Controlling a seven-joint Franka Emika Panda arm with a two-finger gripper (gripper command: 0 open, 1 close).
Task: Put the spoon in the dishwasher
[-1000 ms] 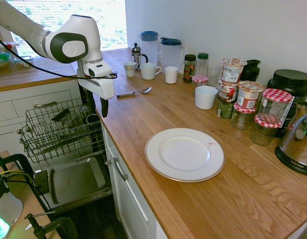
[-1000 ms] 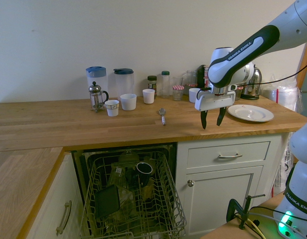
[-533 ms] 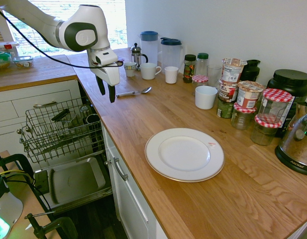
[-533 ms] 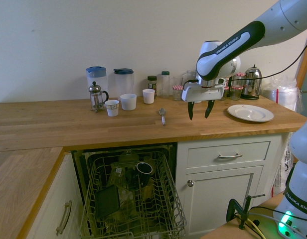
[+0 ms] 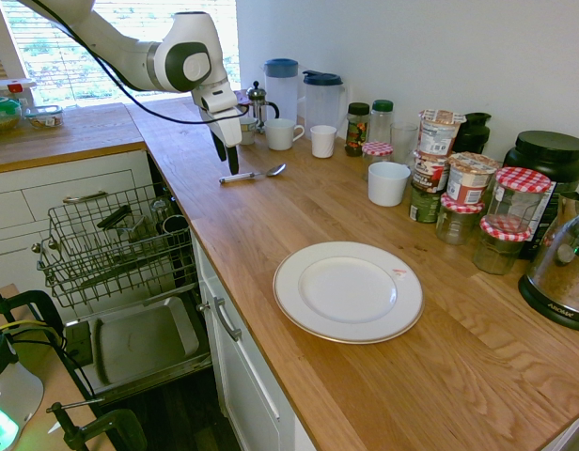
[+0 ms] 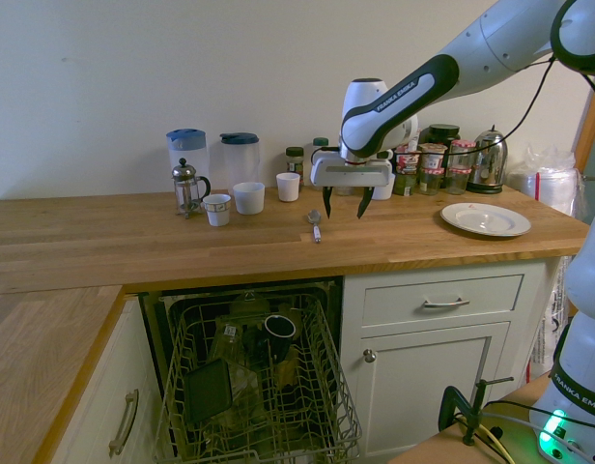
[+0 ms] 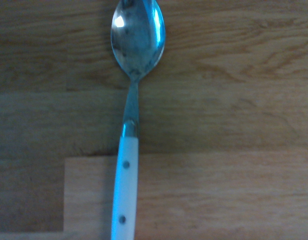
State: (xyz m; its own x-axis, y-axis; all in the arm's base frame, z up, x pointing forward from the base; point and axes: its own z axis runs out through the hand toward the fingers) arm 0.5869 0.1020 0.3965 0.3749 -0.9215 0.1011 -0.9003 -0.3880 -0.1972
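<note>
The spoon (image 5: 255,174) lies flat on the wooden counter, its bowl pointing toward the mugs at the back. In the wrist view the spoon (image 7: 131,100) has a shiny metal bowl and a pale riveted handle. My gripper (image 5: 226,155) hangs open well above the counter, fingers pointing down, close to the handle end. From the other side the gripper (image 6: 344,205) stands slightly right of the spoon (image 6: 315,225), nothing between its fingers. The dishwasher (image 5: 111,244) is open below the counter, its wire rack (image 6: 259,387) pulled out with a few dishes in it.
Behind the spoon stand a French press (image 5: 258,103), two jugs (image 5: 282,85) and white mugs (image 5: 282,134). A white plate (image 5: 348,291) sits nearer the front. Jars (image 5: 459,183) and a kettle (image 5: 562,268) crowd the far right. White drawers (image 6: 442,304) flank the dishwasher.
The arm has swung along the counter from its front edge beside the dishwasher to a spot over the spoon. The gripper stayed open throughout. The spoon has not moved.
</note>
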